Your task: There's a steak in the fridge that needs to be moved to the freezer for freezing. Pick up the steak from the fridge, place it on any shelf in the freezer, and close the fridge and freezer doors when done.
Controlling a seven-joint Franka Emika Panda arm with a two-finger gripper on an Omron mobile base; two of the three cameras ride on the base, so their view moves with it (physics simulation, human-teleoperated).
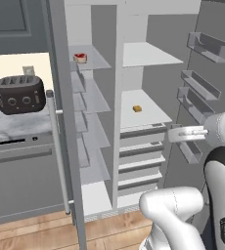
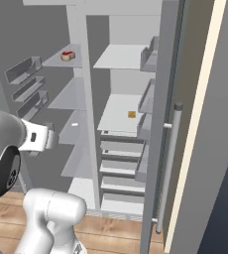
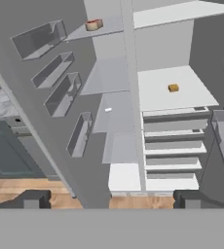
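Standing back from both open doors, we see the steak (image 1: 80, 57) on an upper freezer (image 1: 87, 97) shelf; jaws apart, empty. Risk: swinging either door shut could catch the arm, parked between them.

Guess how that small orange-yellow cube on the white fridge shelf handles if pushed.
The small orange-yellow cube looks blocky and flat-sided, so it would probably slide, not roll. It is low and squat, so tipping seems unlikely. It sits alone on the white shelf, so probably nothing blocks it.
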